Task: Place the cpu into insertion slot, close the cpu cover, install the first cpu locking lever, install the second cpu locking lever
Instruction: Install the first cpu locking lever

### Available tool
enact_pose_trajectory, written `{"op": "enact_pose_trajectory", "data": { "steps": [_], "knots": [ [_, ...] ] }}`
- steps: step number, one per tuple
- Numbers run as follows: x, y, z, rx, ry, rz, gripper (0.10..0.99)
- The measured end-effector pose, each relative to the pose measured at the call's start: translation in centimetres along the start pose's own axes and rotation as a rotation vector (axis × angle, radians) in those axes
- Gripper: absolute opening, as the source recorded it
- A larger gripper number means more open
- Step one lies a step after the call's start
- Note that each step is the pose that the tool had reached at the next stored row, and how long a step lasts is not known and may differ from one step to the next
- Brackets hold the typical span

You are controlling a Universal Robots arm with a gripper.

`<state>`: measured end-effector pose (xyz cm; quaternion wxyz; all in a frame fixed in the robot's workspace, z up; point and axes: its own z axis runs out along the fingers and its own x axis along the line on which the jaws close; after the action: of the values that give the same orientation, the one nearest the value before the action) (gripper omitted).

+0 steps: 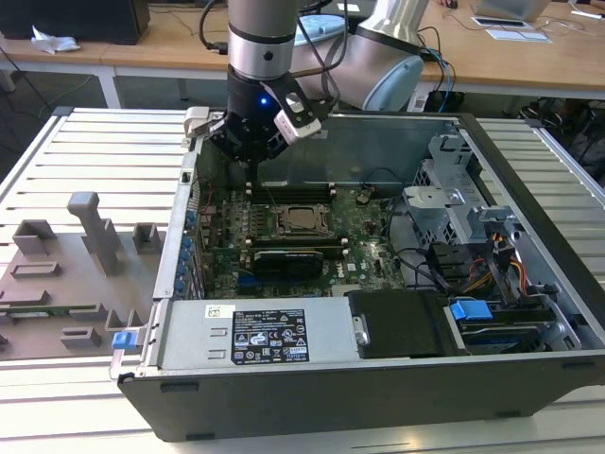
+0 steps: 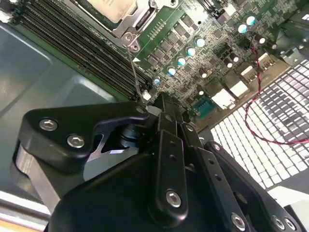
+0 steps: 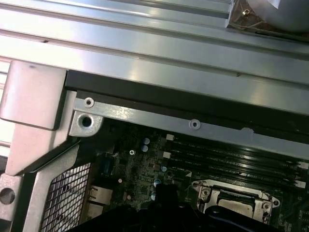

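Open computer case [image 1: 529,374] on a slatted table [image 1: 85,142], motherboard [image 1: 284,241] exposed. Gripper [image 1: 253,161] hanging above the board's far edge, near the case's rear wall, toward the exterior view's left of the socket; apart from the socket, touching nothing. Fingers [image 2: 166,113] pressed together in the second wrist view, nothing between them. Cpu [image 1: 302,219] seated flat in the socket at mid-board, its dull metal top [image 2: 113,8] exposed. Cover [image 1: 304,207] lying down around the cpu, a silvery frame [image 3: 236,199] seen in both wrist views. Thin lever [image 2: 136,72] running from the socket corner toward the fingertips. Memory slots [image 3: 231,157] between socket and case wall. Grey fixture blocks [image 1: 95,232] on the table at the exterior view's left.
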<state>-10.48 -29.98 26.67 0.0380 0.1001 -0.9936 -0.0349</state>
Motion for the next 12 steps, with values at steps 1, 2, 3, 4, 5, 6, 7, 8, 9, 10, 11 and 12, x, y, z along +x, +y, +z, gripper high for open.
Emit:
{"op": "enact_pose_trajectory", "data": {
  "steps": [1, 2, 3, 4, 5, 6, 7, 8, 9, 10, 11, 12],
  "knots": [
    [-0.08, 0.0, 0.12, 0.0, 0.0, 0.0, 0.106],
    [-0.16, 0.0, 0.23, 0.0, 0.0001, 0.0, 0.106],
    [-0.22, 0.0, 0.3, 0.0, 0.0001, 0.0, 0.106],
    [-0.37, 0.0, 0.44, 0.0, 0.0001, 0.0, 0.106],
    [-0.48, 0.0, 0.54, 0.0, -0.0001, 0.0, 0.106],
    [-0.66, -0.02, 0.67, 0.0, 0.0001, 0.0, 0.106],
    [-0.77, -0.04, 0.72, 0.0, 0.0, 0.0, 0.106],
    [-0.87, -0.06, 0.74, 0.0, 0.0, 0.0, 0.106],
    [-1.05, -0.1, 0.74, 0.0, 0.0001, 0.0, 0.106],
    [-1.21, -0.13, 0.74, 0.0, 0.0, 0.0, 0.106],
    [-1.44, -0.18, 0.73, 0.0, 0.0001, 0.0, 0.106],
    [-1.6, -0.21, 0.73, 0.0, 0.0, 0.0, 0.106]
  ]
}}
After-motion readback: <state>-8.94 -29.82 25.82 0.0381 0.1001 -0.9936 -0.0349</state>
